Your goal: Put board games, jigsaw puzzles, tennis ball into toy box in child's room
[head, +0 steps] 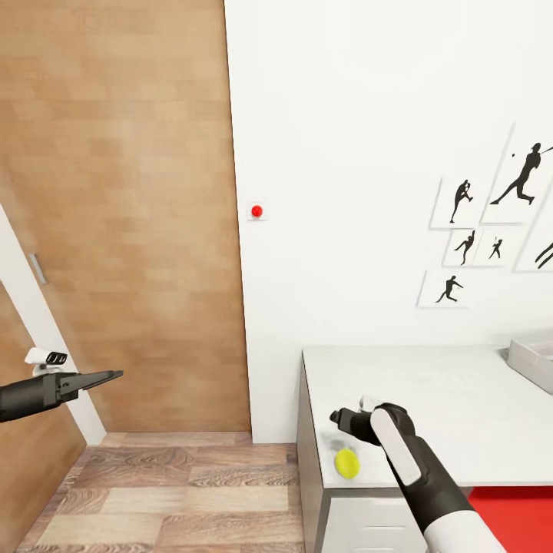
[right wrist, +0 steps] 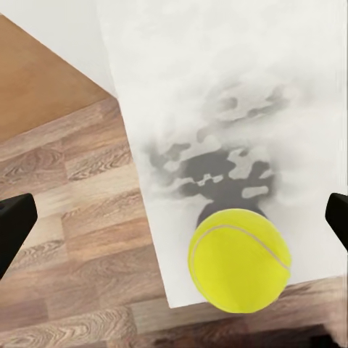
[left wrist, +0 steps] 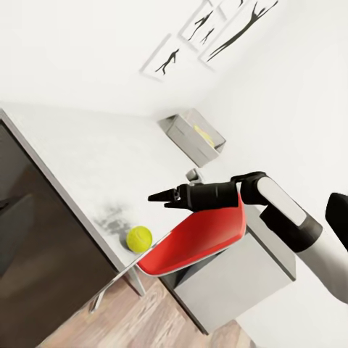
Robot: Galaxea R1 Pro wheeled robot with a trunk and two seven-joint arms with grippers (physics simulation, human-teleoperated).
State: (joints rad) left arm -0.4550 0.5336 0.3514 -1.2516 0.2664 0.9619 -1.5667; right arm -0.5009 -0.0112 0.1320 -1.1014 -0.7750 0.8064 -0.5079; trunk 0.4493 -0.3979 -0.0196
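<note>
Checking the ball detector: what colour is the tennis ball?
Bright yellow, clearest in the right wrist view: tennis ball.

The tennis ball (head: 347, 463) lies on the table (head: 461, 399) at its near left corner, the toy box (head: 534, 361) at two o'clock from it, the door (head: 123, 215) at ten o'clock.

Child's bedroom: baseball-player wall prints (head: 491, 230), pale desk (head: 430, 384), wooden door (head: 115, 215).

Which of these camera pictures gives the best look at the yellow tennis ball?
The right wrist view: the tennis ball is large and sharp there, seam visible, resting near the table edge. In the head view the ball is small, just below the right gripper. The left wrist view shows it small, from the side.
</note>
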